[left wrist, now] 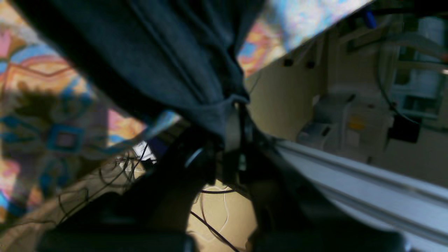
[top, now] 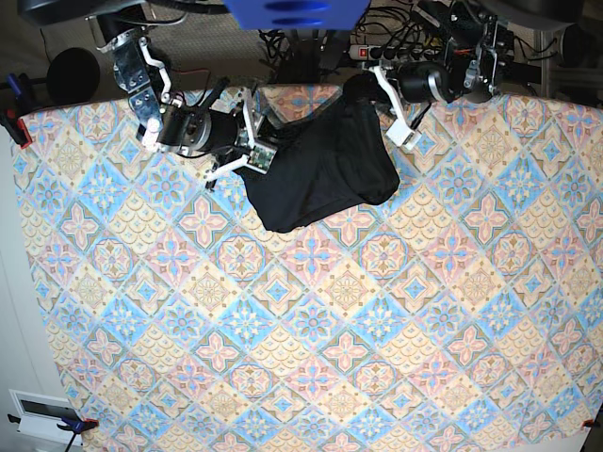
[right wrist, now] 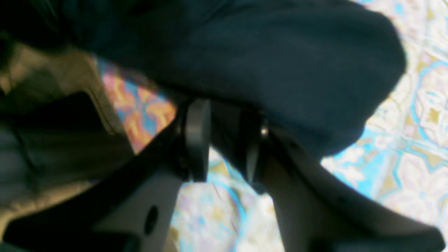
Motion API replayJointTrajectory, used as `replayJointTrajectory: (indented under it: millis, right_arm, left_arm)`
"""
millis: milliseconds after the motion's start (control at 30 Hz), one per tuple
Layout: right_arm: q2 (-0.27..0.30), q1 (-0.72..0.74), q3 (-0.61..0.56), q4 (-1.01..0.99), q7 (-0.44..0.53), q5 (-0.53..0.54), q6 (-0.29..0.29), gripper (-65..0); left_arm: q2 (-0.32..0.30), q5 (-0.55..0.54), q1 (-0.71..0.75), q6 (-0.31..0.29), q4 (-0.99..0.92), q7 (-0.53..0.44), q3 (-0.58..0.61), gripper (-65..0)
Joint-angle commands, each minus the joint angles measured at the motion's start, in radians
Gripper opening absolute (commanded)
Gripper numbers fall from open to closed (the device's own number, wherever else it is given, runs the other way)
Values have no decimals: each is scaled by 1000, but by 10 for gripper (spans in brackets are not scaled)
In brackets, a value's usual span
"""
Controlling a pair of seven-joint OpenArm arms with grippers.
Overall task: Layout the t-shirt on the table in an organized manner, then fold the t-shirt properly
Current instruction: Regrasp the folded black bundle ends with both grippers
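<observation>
The black t-shirt (top: 320, 174) lies bunched in a loose heap at the back middle of the table (top: 283, 330), partly lifted at both upper corners. My left gripper (top: 364, 94) is at the heap's upper right, shut on a gathered pinch of the fabric (left wrist: 157, 52); the cloth hangs taut from its fingertips (left wrist: 231, 129). My right gripper (top: 251, 158) is at the heap's left edge. In the right wrist view its fingers (right wrist: 197, 136) stand apart, with the t-shirt (right wrist: 280, 63) draped over and between the tips of the right gripper (right wrist: 224, 108).
The table's back edge runs just behind both grippers. Behind it sit a power strip and tangled cables (top: 382, 49). An aluminium rail (left wrist: 367, 185) and floor cables (left wrist: 210, 224) show below the left wrist. A clamp (top: 13, 124) grips the cloth at the left edge.
</observation>
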Motion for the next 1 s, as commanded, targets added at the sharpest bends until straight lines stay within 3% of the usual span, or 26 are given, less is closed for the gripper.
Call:
replayJointTrajectory:
  millis: [0, 167, 267, 433, 533, 667, 767, 967]
  right_arm:
    - [6, 7, -12, 18, 18, -23, 2, -486]
    - [6, 7, -46, 18, 18, -155, 2, -486]
    - [6, 13, -40, 18, 18, -155, 2, -487]
    - [4, 33, -40, 19, 18, -155, 2, -489]
    - [4, 33, -40, 49, 18, -155, 2, -489]
    - [4, 33, -40, 47, 18, -155, 2, -489]
    - [1, 33, -40, 45, 18, -155, 2, -489]
    - [1, 90, -51, 29, 18, -156, 2, -489]
  left_arm:
    - [-7, -12, 2, -2, 17, -3, -13, -650]
    - [-10, -27, 1, -2, 34, 28, -77, -636]
    - [-34, -102, -1, -2, 54, 93, -102, -564]
    - [-71, -199, 7, -2, 54, 124, -155, -403]
    - [-93, -283, 7, -2, 52, 124, -227, -343]
    - [-87, -345, -24, -2, 49, 118, -361, -355]
    - [-79, -345, -102, -2, -5, 117, -361, -367]
    - [51, -230, -301, -2, -213, 115, -336, -392]
